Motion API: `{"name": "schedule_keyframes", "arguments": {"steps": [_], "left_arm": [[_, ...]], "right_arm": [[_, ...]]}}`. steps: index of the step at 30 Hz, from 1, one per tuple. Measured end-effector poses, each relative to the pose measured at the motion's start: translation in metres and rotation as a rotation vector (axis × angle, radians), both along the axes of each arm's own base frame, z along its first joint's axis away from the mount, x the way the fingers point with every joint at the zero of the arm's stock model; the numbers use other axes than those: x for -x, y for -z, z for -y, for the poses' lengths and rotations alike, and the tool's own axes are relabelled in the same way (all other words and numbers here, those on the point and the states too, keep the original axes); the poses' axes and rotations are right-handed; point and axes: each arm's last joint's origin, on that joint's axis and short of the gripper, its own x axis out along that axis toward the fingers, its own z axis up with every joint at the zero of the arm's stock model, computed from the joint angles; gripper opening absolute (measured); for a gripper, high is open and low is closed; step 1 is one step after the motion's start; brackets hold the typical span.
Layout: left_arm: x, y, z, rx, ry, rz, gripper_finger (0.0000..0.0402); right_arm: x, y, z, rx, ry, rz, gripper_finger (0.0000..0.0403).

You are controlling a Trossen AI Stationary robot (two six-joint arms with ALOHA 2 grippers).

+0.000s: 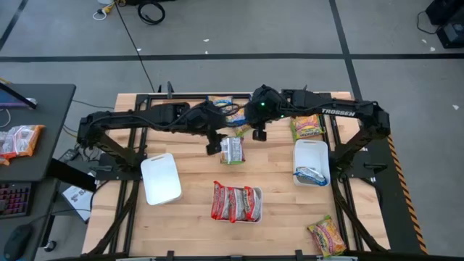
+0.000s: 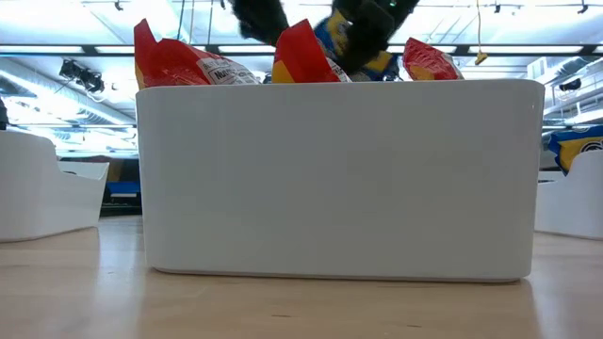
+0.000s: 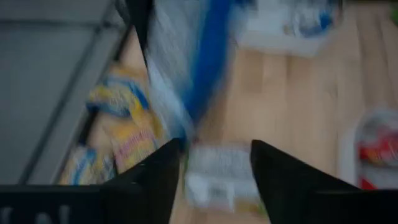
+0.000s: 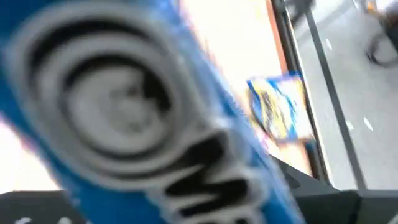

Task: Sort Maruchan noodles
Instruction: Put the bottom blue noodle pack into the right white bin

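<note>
Both grippers meet above the table's far middle. My right gripper is shut on a blue-and-yellow Maruchan noodle packet, which fills the right wrist view. My left gripper stands open just beside that packet, which shows blurred ahead of its spread fingers. In the low view the packet shows between the two dark grippers, behind a white tray. Another packet lies flat on the wood below the grippers. My right gripper holds the blue-and-yellow packet between its two fingers, slanting down from the table's right. The packet itself fills the wrist view and hides the place of contact, so which part it has cannot be told. The packet is lifted clear of the table.
A white tray with red packets stands at the near middle, a bare white tray at the left, and a white tray holding a blue packet at the right. Yellow-orange-green packets lie at the far right and near right. Blue-and-yellow packets lie at the far edge.
</note>
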Motion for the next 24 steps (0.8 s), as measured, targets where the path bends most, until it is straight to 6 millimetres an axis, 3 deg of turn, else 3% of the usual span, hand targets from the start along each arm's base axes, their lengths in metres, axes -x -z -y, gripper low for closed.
{"name": "schedule_keyframes", "arguments": {"steps": [6, 13, 20, 24], "left_arm": [[0.032, -0.012, -0.008, -0.048, -0.105, -0.197, 0.0266], [0.063, -0.014, -0.017, -0.093, -0.255, -0.368, 0.0267], [0.07, -0.018, -0.021, -0.082, -0.306, -0.351, 0.0255], [0.068, -0.02, -0.021, -0.089, -0.296, -0.325, 0.0254]], "right_arm": [[0.034, 0.004, -0.005, -0.055, 0.067, -0.251, 0.0137], [0.091, 0.018, -0.026, -0.244, 0.269, -0.656, 0.0136], [0.159, 0.056, -0.062, -0.396, 0.356, -0.699, 0.0136], [0.186, 0.082, -0.073, -0.383, 0.41, -0.749, 0.0136]]}}
